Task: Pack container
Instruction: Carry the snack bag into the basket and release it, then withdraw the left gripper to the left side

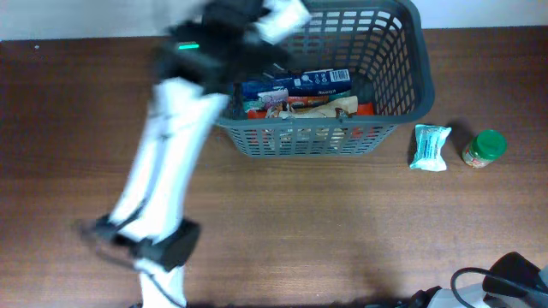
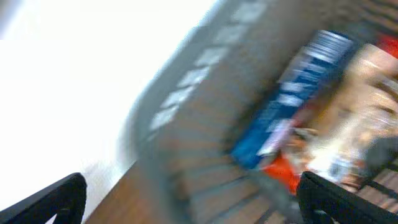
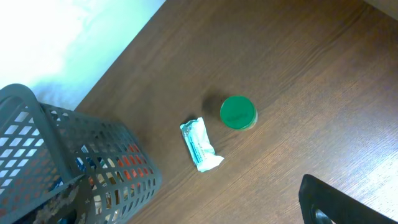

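The dark grey slotted container (image 1: 402,85) stands at the back of the table. Inside it lie a blue box (image 1: 308,83) and other red and tan packages. My left arm (image 1: 171,128) reaches to the container's left rim and is blurred by motion. In the left wrist view my left gripper (image 2: 193,205) is open and empty above the container wall (image 2: 186,106), with the blue box (image 2: 292,93) ahead. My right gripper (image 3: 336,205) shows one finger at each side, open and empty, high above the table near its front right corner.
A teal wrapped packet (image 1: 430,145) and a green-lidded jar (image 1: 485,148) lie on the table right of the container. Both also show in the right wrist view, the packet (image 3: 200,144) and the jar (image 3: 238,112). Cables lie at the front right edge.
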`<state>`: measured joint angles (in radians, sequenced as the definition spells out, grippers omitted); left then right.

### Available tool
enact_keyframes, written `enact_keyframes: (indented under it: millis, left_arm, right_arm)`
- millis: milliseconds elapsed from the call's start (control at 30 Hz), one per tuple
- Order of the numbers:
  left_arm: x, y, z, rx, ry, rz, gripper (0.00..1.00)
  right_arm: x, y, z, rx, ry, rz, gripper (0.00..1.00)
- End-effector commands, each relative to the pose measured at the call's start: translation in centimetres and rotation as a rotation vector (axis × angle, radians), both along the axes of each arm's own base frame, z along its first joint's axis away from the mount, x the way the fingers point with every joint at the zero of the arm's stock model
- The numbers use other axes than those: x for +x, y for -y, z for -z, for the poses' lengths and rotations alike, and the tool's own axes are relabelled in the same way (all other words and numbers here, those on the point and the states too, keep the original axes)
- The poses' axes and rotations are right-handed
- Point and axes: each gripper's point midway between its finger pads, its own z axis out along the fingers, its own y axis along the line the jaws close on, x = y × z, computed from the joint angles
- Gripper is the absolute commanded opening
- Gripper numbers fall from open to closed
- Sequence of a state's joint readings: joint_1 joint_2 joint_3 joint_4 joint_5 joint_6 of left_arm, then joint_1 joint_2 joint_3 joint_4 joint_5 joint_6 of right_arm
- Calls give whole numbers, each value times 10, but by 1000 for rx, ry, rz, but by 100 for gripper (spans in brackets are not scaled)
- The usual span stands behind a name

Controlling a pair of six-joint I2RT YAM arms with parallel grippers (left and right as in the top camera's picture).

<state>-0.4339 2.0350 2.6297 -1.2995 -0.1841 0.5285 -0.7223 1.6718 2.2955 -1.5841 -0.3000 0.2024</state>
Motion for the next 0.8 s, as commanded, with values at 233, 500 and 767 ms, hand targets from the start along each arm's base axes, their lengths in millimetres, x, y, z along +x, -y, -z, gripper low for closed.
enact_keyframes:
  millis: [233, 500, 767]
  left_arm:
    - [-58, -226, -82, -377, 135, -655, 99]
    - [-86, -301, 26, -404, -220, -972, 99]
    - [-97, -300, 92, -362, -429, -1014, 99]
  right_arm:
    - [0, 2, 0, -1, 2, 1, 99]
    - [0, 2, 0, -1, 3, 1, 99]
    - [12, 15, -7, -53, 42, 6, 99]
